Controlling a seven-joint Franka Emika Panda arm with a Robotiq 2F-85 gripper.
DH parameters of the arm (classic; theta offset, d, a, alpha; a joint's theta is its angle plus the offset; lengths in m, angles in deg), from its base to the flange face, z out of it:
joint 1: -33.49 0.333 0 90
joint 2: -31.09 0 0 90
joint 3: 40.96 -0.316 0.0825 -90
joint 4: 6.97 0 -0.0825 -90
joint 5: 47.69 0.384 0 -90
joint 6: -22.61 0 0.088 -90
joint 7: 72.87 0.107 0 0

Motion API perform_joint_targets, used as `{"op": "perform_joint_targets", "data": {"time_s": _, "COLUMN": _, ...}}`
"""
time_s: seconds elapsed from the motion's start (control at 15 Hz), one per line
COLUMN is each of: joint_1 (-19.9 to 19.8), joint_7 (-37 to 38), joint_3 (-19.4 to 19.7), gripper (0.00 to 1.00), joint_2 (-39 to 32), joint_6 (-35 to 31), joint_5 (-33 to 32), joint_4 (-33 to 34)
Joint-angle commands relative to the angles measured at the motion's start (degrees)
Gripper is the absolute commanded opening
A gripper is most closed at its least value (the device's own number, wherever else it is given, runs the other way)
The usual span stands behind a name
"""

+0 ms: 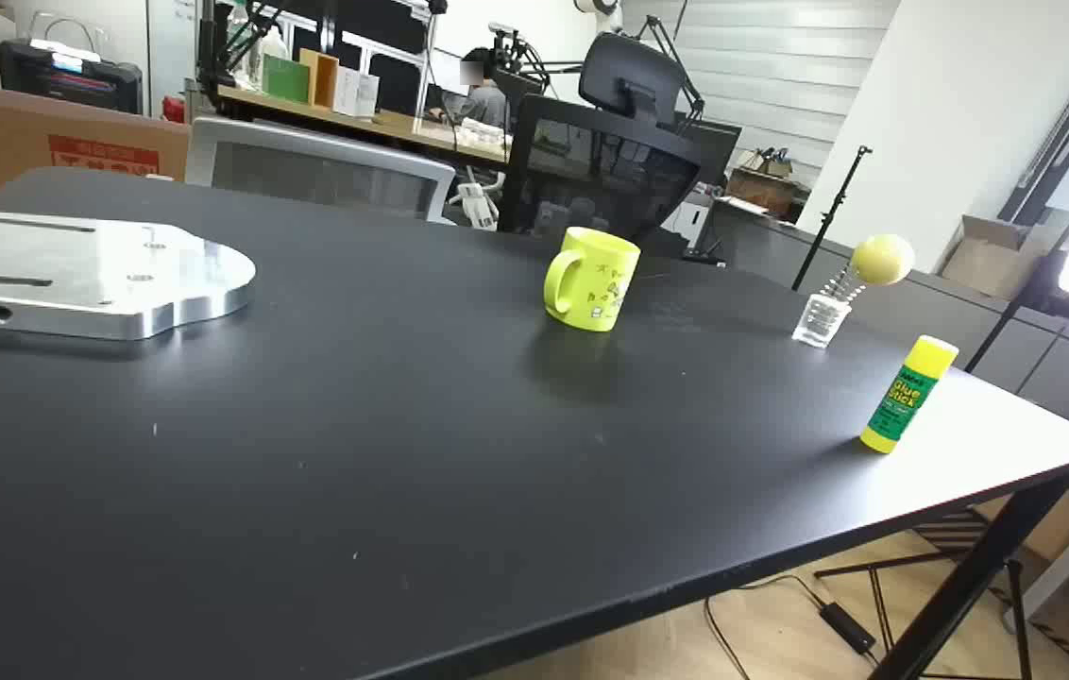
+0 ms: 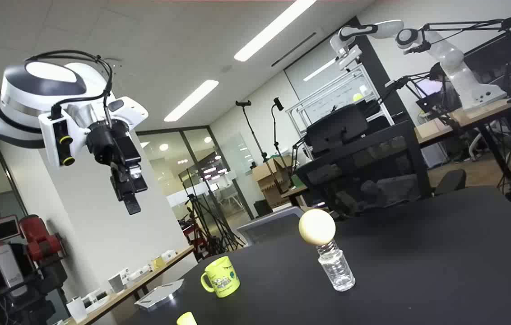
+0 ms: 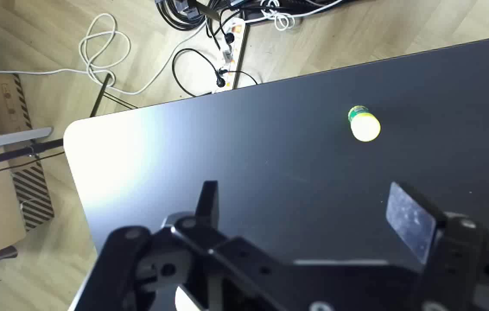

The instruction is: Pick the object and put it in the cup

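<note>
The object is a yellow glue stick with a green label, standing upright near the table's edge in an exterior view [image 1: 908,395]. Only its top shows at the bottom of an exterior view [image 2: 186,319]; it also stands upper right of the jaws in the wrist view [image 3: 363,124]. The cup, a yellow-green mug with a side handle, stands upright in both exterior views [image 1: 596,283] [image 2: 222,276]. My gripper hangs high above the table in an exterior view [image 2: 132,205]. In the wrist view its jaws [image 3: 307,203] are wide apart with nothing between them.
A pale yellow ball [image 1: 882,259] [image 2: 317,226] sits on a transparent holder [image 1: 822,319] [image 2: 337,271]. A flat silver metal plate [image 1: 91,274] [image 2: 160,293] lies on the black table [image 1: 355,472]. Chairs [image 1: 610,161] stand behind the table. A yellow-green sliver shows at the wrist view's lower right corner.
</note>
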Motion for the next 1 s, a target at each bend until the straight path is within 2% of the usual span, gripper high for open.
{"op": "perform_joint_targets", "data": {"time_s": 0.0, "joint_1": 1.4, "joint_7": 0.4, "joint_3": 1.2, "gripper": 1.00, "joint_2": -0.1, "joint_6": 0.2, "joint_5": -0.5, "joint_4": 0.1}}
{"op": "perform_joint_targets", "data": {"time_s": 0.6, "joint_1": 1.4, "joint_7": 0.4, "joint_3": 1.2, "gripper": 1.00, "joint_2": -0.1, "joint_6": 0.2, "joint_5": -0.5, "joint_4": 0.1}}
{"op": "perform_joint_targets", "data": {"time_s": 0.93, "joint_1": 1.3, "joint_7": 4.3, "joint_3": 3.7, "gripper": 1.00, "joint_2": -0.2, "joint_6": -1.7, "joint_5": 9.7, "joint_4": -3.4}}
